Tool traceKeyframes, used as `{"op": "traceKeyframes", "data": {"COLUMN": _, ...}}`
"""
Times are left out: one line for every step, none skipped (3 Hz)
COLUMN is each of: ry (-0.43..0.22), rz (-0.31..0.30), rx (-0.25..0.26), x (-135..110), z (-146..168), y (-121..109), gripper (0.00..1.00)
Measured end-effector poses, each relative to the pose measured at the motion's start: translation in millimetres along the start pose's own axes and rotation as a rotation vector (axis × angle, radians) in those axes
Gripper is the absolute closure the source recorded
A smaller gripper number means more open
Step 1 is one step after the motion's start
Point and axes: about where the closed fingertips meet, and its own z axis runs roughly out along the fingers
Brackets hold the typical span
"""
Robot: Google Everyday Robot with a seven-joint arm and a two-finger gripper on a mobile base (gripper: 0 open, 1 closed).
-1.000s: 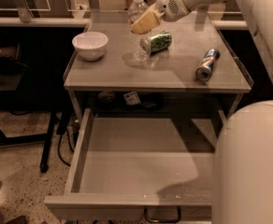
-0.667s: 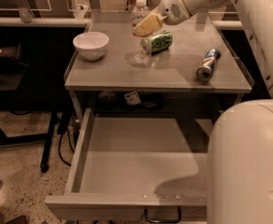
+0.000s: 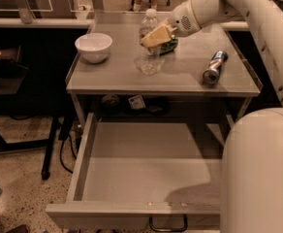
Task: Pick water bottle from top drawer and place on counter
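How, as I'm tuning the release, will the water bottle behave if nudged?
The water bottle stands upright on the counter, tall and narrow, so it probably tips easily. Its clear plastic suggests light and somewhat squashy. The gripper sits at its upper half.

Counter (image 3: 113,74): bowl (image 3: 93,46), bottle (image 3: 149,58), cans (image 3: 214,67); fingers (image 3: 156,34) above

**A:** bench (image 3: 180,76) and drawer (image 3: 141,169) both look like brushed grey metal, pretty matt?

**B:** yep. bottle (image 3: 149,62) is clear ribbed plastic, bowl (image 3: 93,46) smooth glossy white, can (image 3: 214,67) shiny metal. gripper (image 3: 156,35), right at the bottle above the bench, looks like smooth tan plastic, arm (image 3: 258,13) glossy white.
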Motion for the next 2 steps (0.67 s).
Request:
{"op": "traceKeyframes", "data": {"ry": -0.010, "rz": 0.009, "rx": -0.007, "x": 2.5, "z": -3.4, "y": 3.9, "gripper": 1.00}}
{"op": "traceKeyframes", "data": {"ry": -0.042, "rz": 0.022, "rx": -0.012, "x": 12.3, "z": -6.2, "y": 8.1, "gripper": 1.00}}
